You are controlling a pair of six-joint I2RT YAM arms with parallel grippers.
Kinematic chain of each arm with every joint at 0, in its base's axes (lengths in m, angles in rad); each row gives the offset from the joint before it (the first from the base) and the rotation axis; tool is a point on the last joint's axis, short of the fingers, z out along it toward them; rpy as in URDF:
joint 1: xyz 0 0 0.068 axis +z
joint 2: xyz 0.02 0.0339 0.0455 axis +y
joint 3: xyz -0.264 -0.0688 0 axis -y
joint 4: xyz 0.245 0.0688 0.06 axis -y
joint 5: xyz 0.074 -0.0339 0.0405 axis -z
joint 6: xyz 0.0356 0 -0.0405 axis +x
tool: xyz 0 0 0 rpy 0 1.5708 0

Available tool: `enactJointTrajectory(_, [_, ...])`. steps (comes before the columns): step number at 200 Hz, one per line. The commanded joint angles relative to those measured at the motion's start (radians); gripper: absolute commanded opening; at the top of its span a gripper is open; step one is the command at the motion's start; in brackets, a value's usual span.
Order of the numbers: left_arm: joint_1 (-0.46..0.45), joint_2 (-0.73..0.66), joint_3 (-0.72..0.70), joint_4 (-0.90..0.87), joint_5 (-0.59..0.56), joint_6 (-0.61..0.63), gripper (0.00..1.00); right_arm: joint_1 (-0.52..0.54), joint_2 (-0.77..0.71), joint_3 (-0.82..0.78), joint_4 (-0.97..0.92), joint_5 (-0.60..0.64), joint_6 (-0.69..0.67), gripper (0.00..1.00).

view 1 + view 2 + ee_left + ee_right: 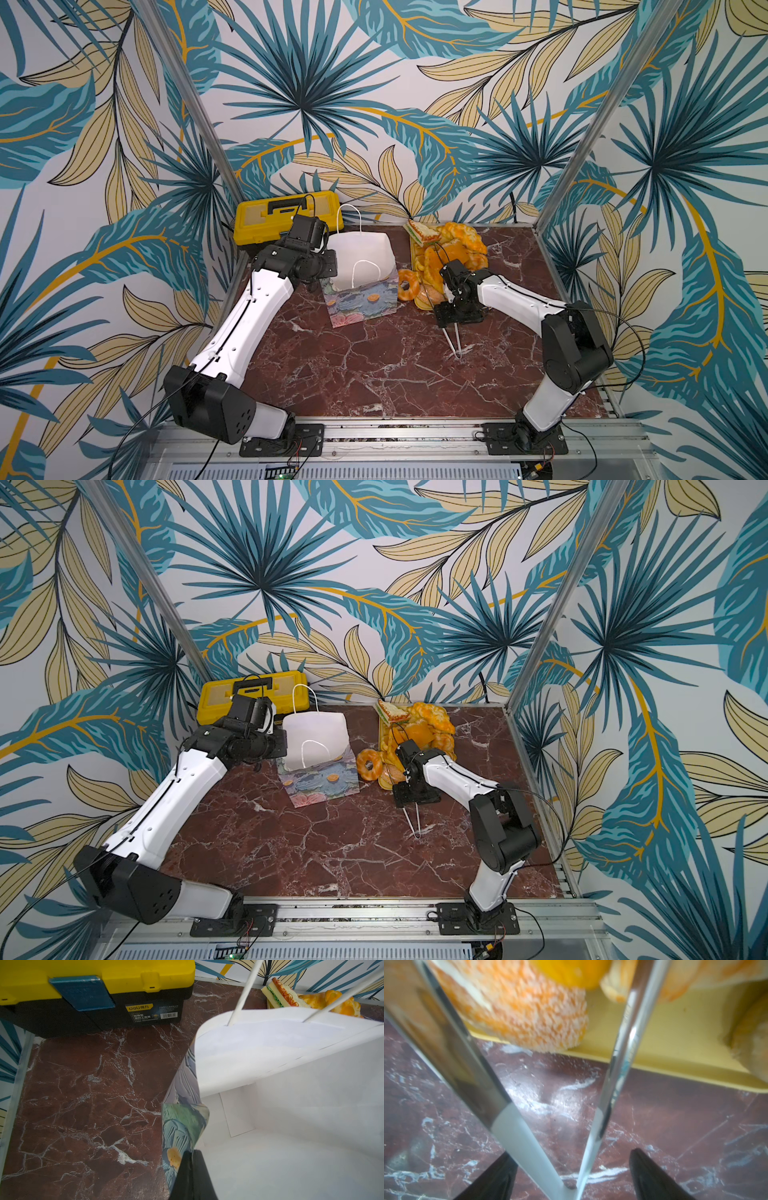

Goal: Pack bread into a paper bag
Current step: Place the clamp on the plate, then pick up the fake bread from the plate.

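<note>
In both top views the left tool was shut on the wall of the paper bag nearest the left arm. The bag stood open-mouthed on the counter, in front of a yellow toolbox. The right tool hung at the near end of the yellow tray, over a pair of tongs whose hinge pointed away from the tray. The bread was heaped on that tray, beyond the right tool. A ring doughnut lay on the counter between bag and tray.

The left wrist view showed that tool's black fingers pressed together on the bag's rim. Inside the bag, white lining and a folded base were visible. The sandwich showed past the bag.

In the right wrist view the tool's fingers stood wide apart on either side of the tongs' white hinge end. One finger was clear of the nearer arm, and the tool gripped nothing. A seeded bun overhung the tray's edge between the tongs' arms.
</note>
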Motion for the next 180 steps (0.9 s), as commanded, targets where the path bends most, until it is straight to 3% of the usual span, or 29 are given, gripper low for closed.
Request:
enactJointTrajectory(1, [-0.003, -0.016, -0.023, 0.001, 0.005, -0.008, 0.01, 0.005, 0.018, -0.018, 0.039, 0.006, 0.018, 0.87])
enactJointTrajectory(65, [-0.003, -0.018, -0.033, 0.012, 0.009, -0.008, 0.03, 0.014, 0.066, -0.018, 0.081, -0.019, 0.034, 0.79])
enactJointTrajectory(83, [-0.002, -0.018, -0.037, 0.017, 0.008, -0.008, 0.03, 0.02, 0.075, -0.018, 0.086, -0.02, 0.039, 0.7])
enactJointTrajectory(106, [-0.002, -0.015, -0.038, 0.017, 0.009, -0.005, 0.03, 0.02, 0.066, -0.025, 0.086, -0.013, 0.051, 0.49])
enactJointTrajectory(131, [-0.002, -0.014, -0.036, 0.018, 0.007, -0.005, 0.03, 0.019, 0.027, -0.042, 0.086, -0.003, 0.059, 0.35])
enactJointTrajectory(150, [-0.002, -0.008, -0.035, 0.019, 0.01, -0.005, 0.03, 0.019, -0.011, -0.052, 0.08, 0.002, 0.058, 0.29])
enactJointTrajectory(180, [-0.002, -0.009, -0.035, 0.017, 0.013, -0.006, 0.03, 0.02, -0.087, -0.052, 0.046, 0.01, 0.059, 0.29])
